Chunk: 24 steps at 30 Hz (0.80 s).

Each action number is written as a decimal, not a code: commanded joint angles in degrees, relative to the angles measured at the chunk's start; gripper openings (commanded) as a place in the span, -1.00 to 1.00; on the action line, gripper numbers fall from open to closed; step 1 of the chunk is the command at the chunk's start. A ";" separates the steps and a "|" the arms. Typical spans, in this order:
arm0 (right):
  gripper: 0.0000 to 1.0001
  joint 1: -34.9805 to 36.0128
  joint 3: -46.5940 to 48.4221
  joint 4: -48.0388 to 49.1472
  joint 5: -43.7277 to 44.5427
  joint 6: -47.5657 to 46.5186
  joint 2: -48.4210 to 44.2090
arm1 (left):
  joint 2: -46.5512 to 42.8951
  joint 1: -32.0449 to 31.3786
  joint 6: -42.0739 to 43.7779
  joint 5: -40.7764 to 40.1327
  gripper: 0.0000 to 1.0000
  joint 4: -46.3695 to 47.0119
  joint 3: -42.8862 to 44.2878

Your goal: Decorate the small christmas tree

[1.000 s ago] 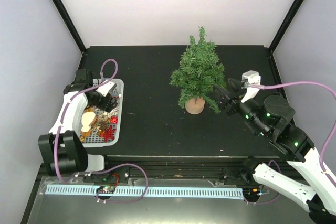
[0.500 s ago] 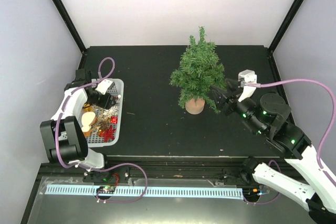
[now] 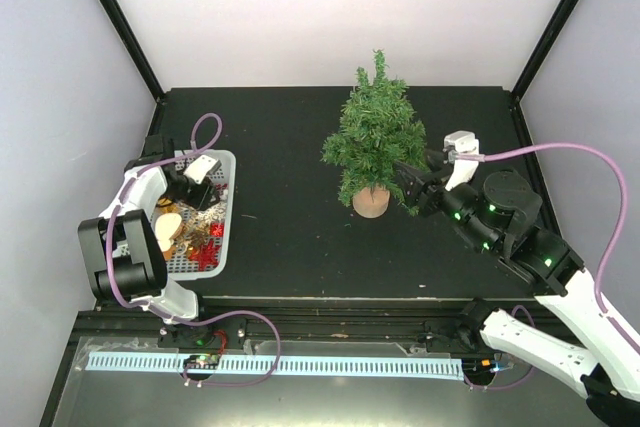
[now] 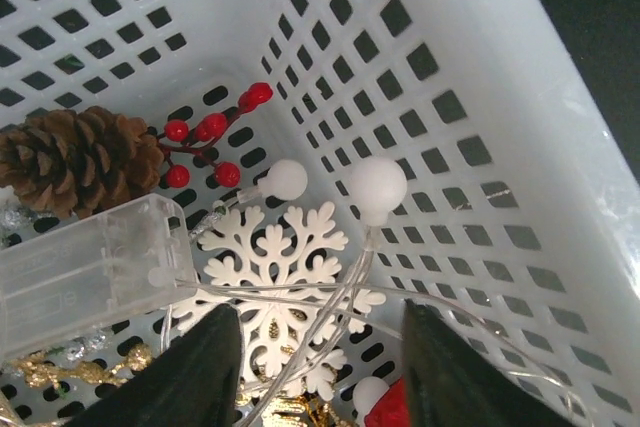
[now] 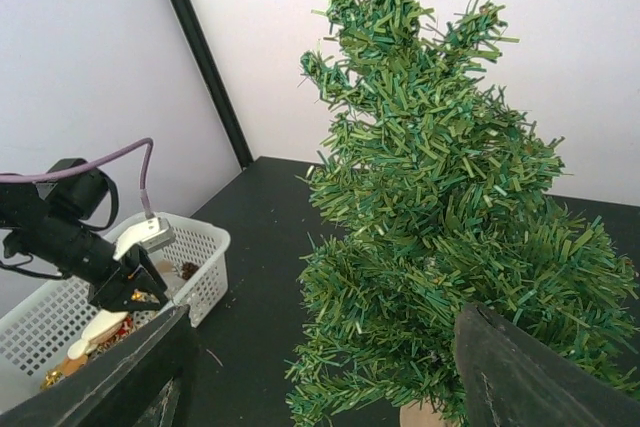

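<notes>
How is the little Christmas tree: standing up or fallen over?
Upright: the small christmas tree stands on its round stump, tip pointing up.

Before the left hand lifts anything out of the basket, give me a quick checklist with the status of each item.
1. Left hand down inside the basket: ok.
2. Light string and snowflake lie between its fingers: ok.
3. Grip closed on them: not ok, fingers apart.
4. Light string free of the battery box: cannot tell.
5. Small christmas tree upright: ok.
6. Right hand open beside the tree: ok.
</notes>
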 commanded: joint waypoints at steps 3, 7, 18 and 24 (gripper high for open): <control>0.40 0.07 -0.17 1.25 -0.69 0.95 0.99 | -0.23 0.82 3.17 3.41 -0.39 -2.17 1.20; 0.40 0.06 -0.42 1.37 -0.72 1.20 1.11 | -0.28 0.88 4.22 3.63 -0.67 -3.12 1.09; 0.41 0.12 -0.95 1.38 -1.41 1.64 1.82 | 2.05 1.10 7.05 0.85 0.06 -4.00 0.86; 0.41 0.10 -1.97 1.93 -1.65 1.90 2.03 | 2.93 1.36 8.09 -2.65 -0.02 -2.81 0.01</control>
